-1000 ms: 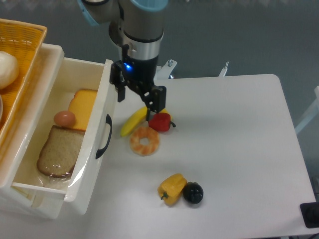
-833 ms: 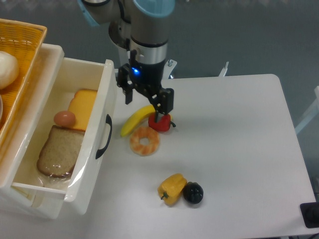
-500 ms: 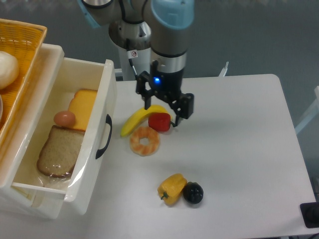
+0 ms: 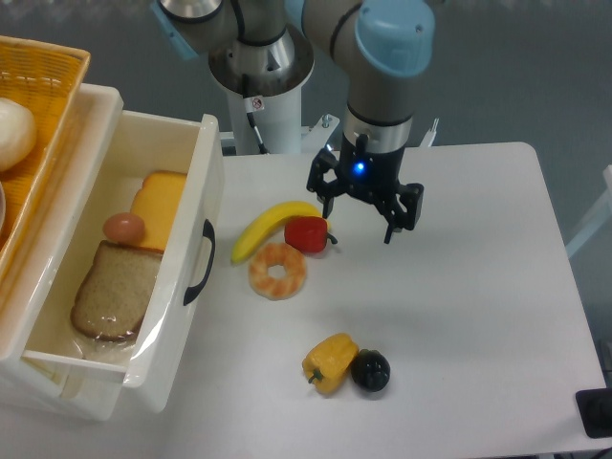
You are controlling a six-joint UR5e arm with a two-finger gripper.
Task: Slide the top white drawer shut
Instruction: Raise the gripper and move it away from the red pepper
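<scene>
A: What is found at the left?

B: The basket [image 4: 38, 72] is seen at the far left, above the cabinet. Just beside it the drawer [image 4: 206, 191] is pulled fully out over the worktop [image 4: 478, 287]. Bread [image 4: 115, 292], an egg [image 4: 123, 227] and cheese [image 4: 158, 206] are held in it. Its black handle [image 4: 201, 263] is exposed on the front and is touched by nothing.

A: And toward the middle?

B: A banana [image 4: 273, 228], a red pepper and a ring-shaped piece [image 4: 278, 271] are grouped near the drawer front. A yellow pepper [image 4: 329, 360] and a dark round fruit [image 4: 370, 370] lie nearer the camera, touching each other.

A: Where is the hand?

B: The hand [image 4: 365, 212] is held above the worktop, right of the red pepper. Its fingers are spread apart and nothing is gripped.

A: What has changed within the last second?

B: The hand was located just beside the drawer's far front corner; it has been carried rightward, past the banana and red pepper, and is now well apart from the drawer. The drawer itself has not been displaced.

A: What follows for the task?

B: Closing is judged not yet begun. A return to the drawer front is required, after which a push leftward can be applied. The fruit near the front should be avoided on the approach.
</scene>
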